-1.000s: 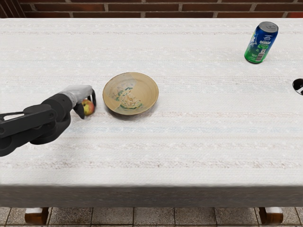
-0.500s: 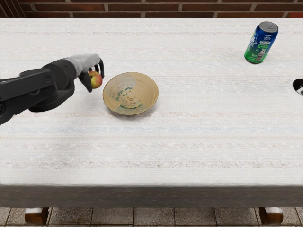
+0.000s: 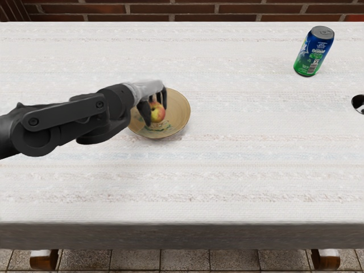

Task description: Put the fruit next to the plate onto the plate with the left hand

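Observation:
A small red-and-yellow apple (image 3: 158, 113) is held over the tan patterned plate (image 3: 178, 108), near the plate's middle. My left hand (image 3: 152, 105) is shut on the apple, with dark fingers curled around it from above and from the left. The left arm reaches in from the left edge and hides the plate's left half. I cannot tell whether the apple touches the plate.
A blue and green can (image 3: 313, 51) stands tilted at the back right of the white table (image 3: 239, 165). A dark round object (image 3: 359, 103) pokes in at the right edge. A brick wall runs behind the table.
My left hand lifted the apple from the table left of the plate, then carried it to the right until it was over the plate.

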### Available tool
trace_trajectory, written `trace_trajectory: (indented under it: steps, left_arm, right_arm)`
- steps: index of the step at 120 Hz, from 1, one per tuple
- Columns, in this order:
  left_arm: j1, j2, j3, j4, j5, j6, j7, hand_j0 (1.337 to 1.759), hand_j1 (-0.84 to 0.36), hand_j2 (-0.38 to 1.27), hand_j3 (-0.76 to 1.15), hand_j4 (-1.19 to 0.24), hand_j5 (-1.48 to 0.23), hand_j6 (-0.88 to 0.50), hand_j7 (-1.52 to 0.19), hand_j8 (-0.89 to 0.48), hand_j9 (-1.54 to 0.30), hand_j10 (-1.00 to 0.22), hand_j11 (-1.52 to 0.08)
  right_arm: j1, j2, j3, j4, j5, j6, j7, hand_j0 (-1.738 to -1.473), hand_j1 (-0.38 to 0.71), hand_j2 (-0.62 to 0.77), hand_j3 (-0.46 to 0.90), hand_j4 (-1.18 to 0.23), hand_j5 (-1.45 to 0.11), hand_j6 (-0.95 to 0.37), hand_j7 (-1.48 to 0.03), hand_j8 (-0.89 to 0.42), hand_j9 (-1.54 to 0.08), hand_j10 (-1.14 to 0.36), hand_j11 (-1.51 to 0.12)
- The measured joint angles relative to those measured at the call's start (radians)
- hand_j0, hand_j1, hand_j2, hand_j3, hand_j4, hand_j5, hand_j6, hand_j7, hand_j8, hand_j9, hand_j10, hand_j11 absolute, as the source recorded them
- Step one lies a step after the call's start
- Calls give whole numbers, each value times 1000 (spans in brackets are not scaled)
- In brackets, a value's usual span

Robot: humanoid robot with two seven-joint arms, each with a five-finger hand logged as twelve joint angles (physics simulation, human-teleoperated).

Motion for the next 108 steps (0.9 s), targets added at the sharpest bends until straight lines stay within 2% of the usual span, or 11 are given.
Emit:
trace_trajectory:
  steps: [16, 30, 46, 53, 58, 65, 73, 84, 89, 99, 108]
  left_arm:
    - [2, 8, 2, 15, 2, 0, 0, 1655, -288, 379, 0, -624, -945, -456, -899, -553, -917, -680, -921]
    - [2, 15, -8, 18, -1, 4, 0, 1656, -50, 226, 0, -387, -579, -293, -553, -348, -563, -419, -565]
    - [2, 19, -14, 15, -6, 6, 0, 1657, 110, 124, 0, -229, -336, -181, -323, -209, -328, -245, -329]
    - [3, 114, -49, -29, -43, 8, 0, 1657, 161, 95, 0, -180, -262, -144, -252, -165, -256, -193, -257]
    - [3, 195, -83, -86, -108, 7, 0, 1658, 190, 79, 0, -153, -220, -123, -212, -141, -215, -162, -216]
    - [4, 226, -127, -152, -215, -18, 0, 1658, 223, 61, 0, -121, -174, -100, -167, -113, -170, -129, -170]
    - [8, 317, -178, -197, -419, -123, 0, 1658, 250, 46, 0, -95, -134, -80, -129, -89, -131, -100, -131]
    - [13, 484, -248, -227, -707, -353, 0, 1658, 277, 31, 0, -69, -96, -60, -93, -65, -94, -72, -94]
    - [46, 526, -283, -234, -828, -423, 0, 1658, 286, 27, 0, -61, -83, -53, -81, -58, -82, -63, -82]
    - [84, 638, -346, -242, -1013, -502, 0, 1658, 298, 19, 0, -49, -65, -44, -63, -47, -64, -50, -64]
    - [86, 680, -377, -245, -1116, -535, 0, 1658, 306, 15, 0, -41, -54, -38, -53, -40, -53, -42, -53]
  right_arm:
    - [0, 0, 0, 0, 0, 0, 0, -1658, -349, 0, 0, 0, 0, 0, 0, 0, 0, 0, 0]
    - [0, 0, 0, 0, 0, 0, 0, -1658, -349, 0, 0, 0, 0, 0, 0, 0, 0, 0, 0]
    - [0, 0, 0, 0, 0, 0, 0, -1658, -349, 0, 0, 0, 0, 0, 0, 0, 0, 0, 0]
    - [0, 0, 0, 0, 0, 0, 0, -1658, -349, 0, 0, 0, 0, 0, 0, 0, 0, 0, 0]
    - [0, 0, 0, 0, 0, 0, 0, -1658, -349, 0, 0, 0, 0, 0, 0, 0, 0, 0, 0]
    - [0, 0, 0, 0, 0, 0, 0, -1658, -349, 0, 0, 0, 0, 0, 0, 0, 0, 0, 0]
    - [0, 0, 0, 0, 0, 0, 0, -1658, -349, 0, 0, 0, 0, -1, 0, 0, 0, 0, 0]
    - [0, 0, 0, 0, 0, 0, 0, -1658, -349, 0, 0, 0, 0, 0, 0, 0, 0, 0, 0]
    - [0, 0, 0, 0, 0, 0, 0, -1658, -349, 0, 0, 0, 0, 0, 0, 0, 0, 0, 0]
    - [0, 0, 0, 0, 0, 0, 0, -1658, -349, 0, 0, 0, 0, 0, 0, 0, 0, 0, 0]
    - [0, 0, 0, 0, 0, 0, 0, -1658, -349, 0, 0, 0, 0, 0, 0, 0, 0, 0, 0]
